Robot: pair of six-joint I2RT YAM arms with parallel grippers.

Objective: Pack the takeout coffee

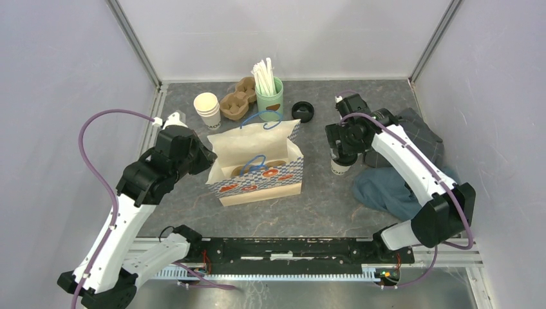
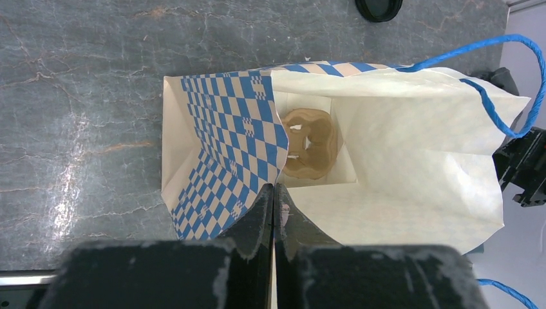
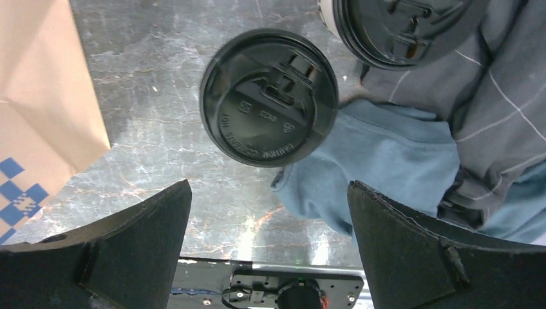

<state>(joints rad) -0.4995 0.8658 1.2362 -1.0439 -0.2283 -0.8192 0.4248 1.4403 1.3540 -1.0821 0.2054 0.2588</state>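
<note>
Two black-lidded cups showed in the right wrist view. The takeout coffee [image 3: 269,96] stood directly below the camera, and the second lidded cup [image 3: 405,26] was cut off at the top edge. Raised lettering curved along the rim of the coffee's lid, and it read "CAUTION CONTENTS HOT". From above, the coffee was a small white cup with a round black lid, standing on the table right of the paper bag [image 1: 257,187] and beside a blue cloth [image 3: 386,167]. The bag carried a blue-and-white check and some reddish motifs, with no legible words. The right gripper [image 3: 267,190] hung over the coffee with its jaws spread wide, touching nothing. The left gripper [image 2: 273,199] was pinched tight on the left rim of the bag's open mouth. A brown pulp cup carrier [image 2: 312,143] lay at the bottom of the bag.
</note>
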